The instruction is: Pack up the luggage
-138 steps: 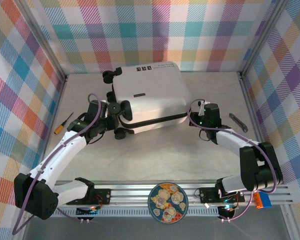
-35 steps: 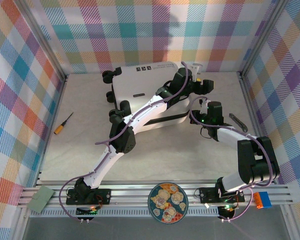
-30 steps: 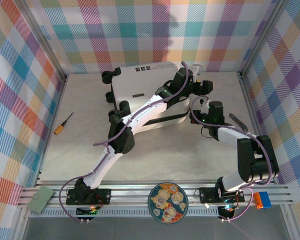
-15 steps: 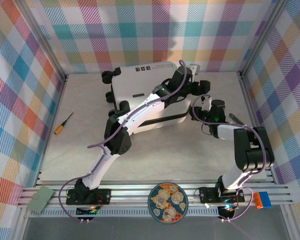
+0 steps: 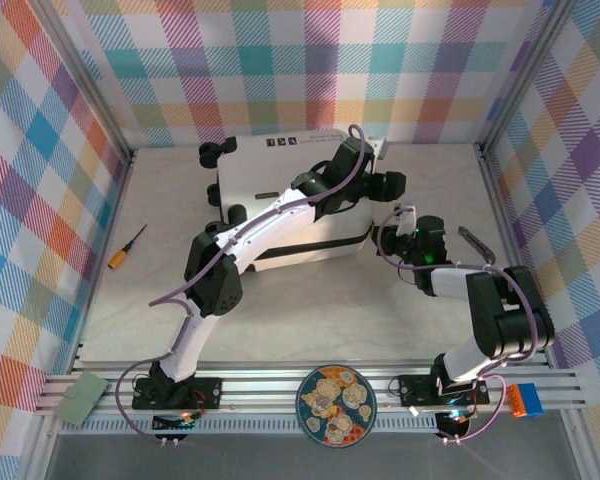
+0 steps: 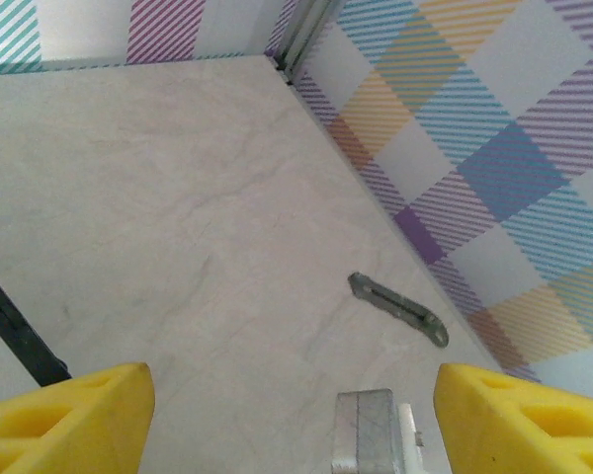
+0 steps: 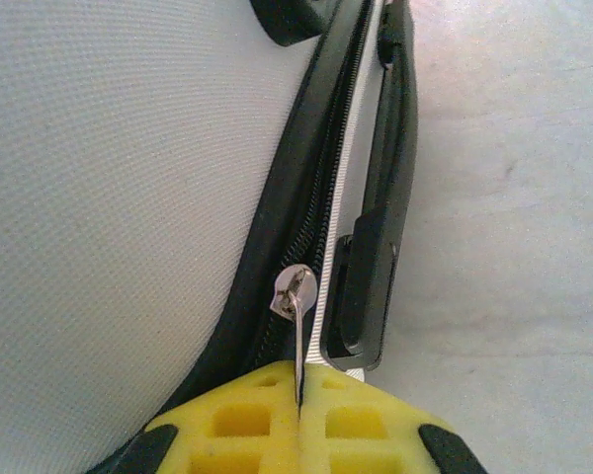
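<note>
One luggage (image 5: 245, 180), zipper pull (image 7: 297, 331) in right pincer (image 7: 298, 410)

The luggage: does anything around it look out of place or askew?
The luggage lies slightly skewed to the back wall. A screwdriver at the left and a grey tool at the right lie loose on the table.

A pale, marble-veined bench (image 5: 310, 320) forms the floor of the cell, matte and evenly lit, with only soft shadows. Three walls close it in: the back wall (image 5: 310, 60), left wall (image 5: 30, 200) and right wall (image 5: 580, 180), all covered in pastel plaid of teal, purple, orange and yellow. Silver metal posts (image 5: 85, 80) stand in the far corners. A slotted aluminium rail (image 5: 250, 385) runs along the near edge.
</note>
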### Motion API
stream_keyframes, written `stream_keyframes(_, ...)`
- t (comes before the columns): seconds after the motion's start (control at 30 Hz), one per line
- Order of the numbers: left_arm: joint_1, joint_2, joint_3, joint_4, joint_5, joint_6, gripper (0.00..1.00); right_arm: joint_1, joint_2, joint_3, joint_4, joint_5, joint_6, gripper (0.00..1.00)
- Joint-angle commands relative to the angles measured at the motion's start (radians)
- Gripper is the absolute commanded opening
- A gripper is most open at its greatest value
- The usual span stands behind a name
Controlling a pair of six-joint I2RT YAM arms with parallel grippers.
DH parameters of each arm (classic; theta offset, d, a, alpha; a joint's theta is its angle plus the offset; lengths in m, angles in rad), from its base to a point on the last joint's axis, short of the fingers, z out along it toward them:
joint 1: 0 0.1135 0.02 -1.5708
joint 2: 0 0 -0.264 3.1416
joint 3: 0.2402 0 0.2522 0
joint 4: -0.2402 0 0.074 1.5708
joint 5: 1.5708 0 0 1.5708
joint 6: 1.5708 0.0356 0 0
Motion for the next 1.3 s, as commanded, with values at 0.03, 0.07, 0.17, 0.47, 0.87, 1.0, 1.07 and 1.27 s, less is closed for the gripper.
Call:
stream_keyframes(0.03,0.013,-0.034,-0.196,-0.172,-0.031,-0.002,0.73,0.063,-0.106,-0.027,0.053,-0.055,-0.056,0.0)
stream_keyframes(0.07,0.012,-0.065,-0.242,-0.161,-0.032,-0.002,0.73,0.089,-0.128,-0.041,0.041,-0.049,-0.06,0.0)
stream_keyframes(0.17,0.012,-0.165,-0.391,-0.134,-0.046,-0.003,0.73,0.169,-0.173,-0.072,0.007,-0.018,-0.082,0.0)
stream_keyframes(0.47,0.012,-0.383,-0.714,-0.092,-0.093,-0.047,0.72,0.207,-0.155,-0.071,-0.019,0.103,-0.075,0.0)
stream_keyframes(0.87,0.011,-0.423,-0.776,-0.078,-0.07,-0.068,0.69,0.092,0.113,0.175,0.043,0.108,-0.024,0.0)
stream_keyframes(1.0,0.011,-0.437,-0.784,-0.086,-0.078,-0.061,0.68,0.065,0.154,0.214,0.065,0.071,-0.01,0.0)
stream_keyframes(1.07,0.011,-0.442,-0.786,-0.091,-0.084,-0.058,0.68,0.065,0.151,0.204,0.081,0.042,-0.012,0.0)
stream_keyframes(1.27,0.011,-0.454,-0.782,-0.099,-0.094,-0.051,0.67,0.079,0.084,0.091,0.117,0.026,-0.015,0.0)
